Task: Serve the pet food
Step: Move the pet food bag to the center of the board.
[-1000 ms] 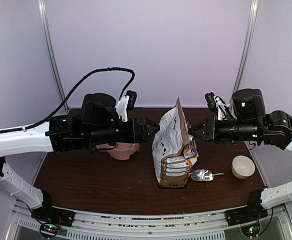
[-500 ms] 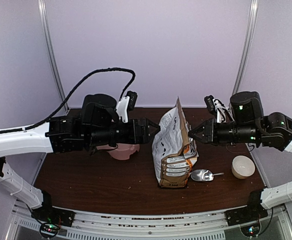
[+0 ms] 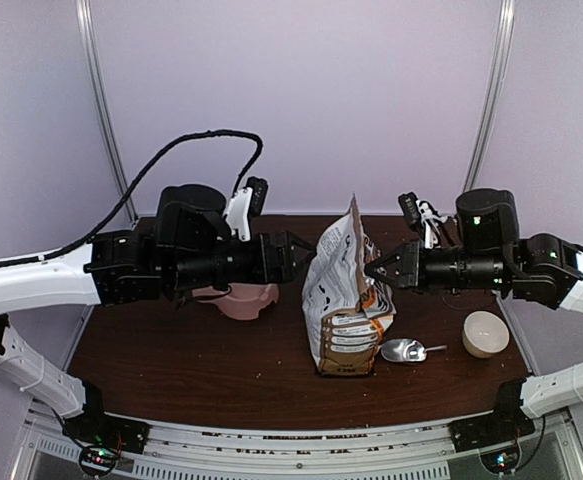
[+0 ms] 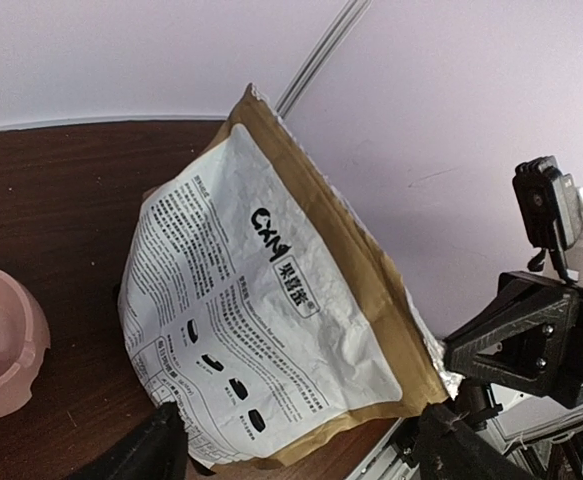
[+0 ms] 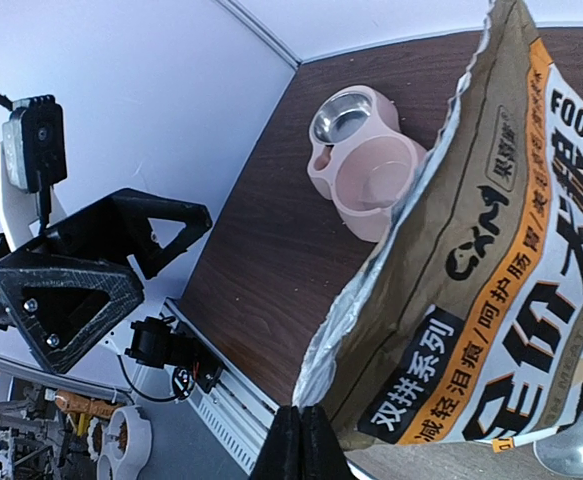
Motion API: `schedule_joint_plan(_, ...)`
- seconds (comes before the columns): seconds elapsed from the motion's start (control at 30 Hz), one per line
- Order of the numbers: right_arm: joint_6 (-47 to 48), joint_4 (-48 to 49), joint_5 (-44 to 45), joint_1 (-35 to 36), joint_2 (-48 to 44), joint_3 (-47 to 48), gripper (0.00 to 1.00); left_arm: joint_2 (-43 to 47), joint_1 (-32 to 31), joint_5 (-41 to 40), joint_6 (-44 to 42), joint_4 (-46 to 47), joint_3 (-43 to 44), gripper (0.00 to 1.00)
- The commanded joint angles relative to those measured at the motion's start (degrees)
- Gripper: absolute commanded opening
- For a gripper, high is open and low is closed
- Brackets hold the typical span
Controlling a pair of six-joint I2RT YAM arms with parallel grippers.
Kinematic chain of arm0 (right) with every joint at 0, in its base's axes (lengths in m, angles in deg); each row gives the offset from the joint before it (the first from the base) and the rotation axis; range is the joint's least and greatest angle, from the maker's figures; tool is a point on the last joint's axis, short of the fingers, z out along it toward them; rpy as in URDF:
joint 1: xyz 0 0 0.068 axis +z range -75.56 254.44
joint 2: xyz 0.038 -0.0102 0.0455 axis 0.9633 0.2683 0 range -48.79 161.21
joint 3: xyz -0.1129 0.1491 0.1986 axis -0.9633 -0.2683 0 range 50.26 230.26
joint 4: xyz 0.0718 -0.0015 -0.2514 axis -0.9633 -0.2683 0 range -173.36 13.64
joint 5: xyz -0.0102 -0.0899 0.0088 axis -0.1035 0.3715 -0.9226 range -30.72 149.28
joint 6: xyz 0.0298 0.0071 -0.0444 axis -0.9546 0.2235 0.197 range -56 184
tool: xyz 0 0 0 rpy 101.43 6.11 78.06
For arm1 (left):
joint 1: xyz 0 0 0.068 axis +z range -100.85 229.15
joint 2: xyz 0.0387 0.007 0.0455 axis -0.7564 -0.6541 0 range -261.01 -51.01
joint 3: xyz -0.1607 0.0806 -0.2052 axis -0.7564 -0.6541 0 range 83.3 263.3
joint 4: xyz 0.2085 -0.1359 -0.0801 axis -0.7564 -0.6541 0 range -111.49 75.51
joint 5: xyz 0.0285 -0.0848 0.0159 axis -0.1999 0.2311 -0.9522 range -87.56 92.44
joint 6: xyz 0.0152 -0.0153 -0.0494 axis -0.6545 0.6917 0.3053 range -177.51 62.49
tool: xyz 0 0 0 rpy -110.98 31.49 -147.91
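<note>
Foil-lined bag (image 3: 346, 300) upright at mid-table, top torn open, silver inner face showing along the mouth. Kibble not visible in any view; judged to be inside bag. None seen in either basin of pink feeder (image 3: 246, 298), near bag on its left, partly hidden under left arm in top view.

Right jaws together, pinched on the silver edge of bag mouth, as far as right wrist view shows. Left jaws wide apart, level with bag's upper white panel, just beside it, apparently not touching.

Metal scoop (image 3: 406, 350) flat on table (image 3: 171, 360), just right of bag's base, untouched. White cup (image 3: 484, 333) further right, near table's right edge.

Step in hand, as judged: opening the bag mouth. One lip taken, opposite lip not yet. Serving proper not begun.

Next move, as judged:
- bring left jaws onto the opposite lip and close on the edge, not the panel;
- spread the mouth gently, enough for scoop entry;
- keep the right pinch firm and avoid sideways pull (bag tall, narrow-based, likely to tip);
- then free one arm for scoop.
</note>
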Motion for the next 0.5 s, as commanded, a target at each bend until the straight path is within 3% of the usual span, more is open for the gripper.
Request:
schedule_joint_plan(0.0,-0.5,8.5,-7.3,1.0,0.6,-3.1,0.00,1.7,-0.4,-0.7,0.0,2.3,0.6,0.82)
schedule_joint_plan(0.2,-1.6,16.5,-13.2,4.1,2.2,-4.1,0.00,2.0,-0.4,-0.5,-0.4,2.3,1.1,0.83)
schedule_joint_plan(0.47,-1.7,19.5,-16.3,7.3,3.0,-4.1,0.00,2.1,-0.9,0.1,-1.4,2.3,1.4,0.83)
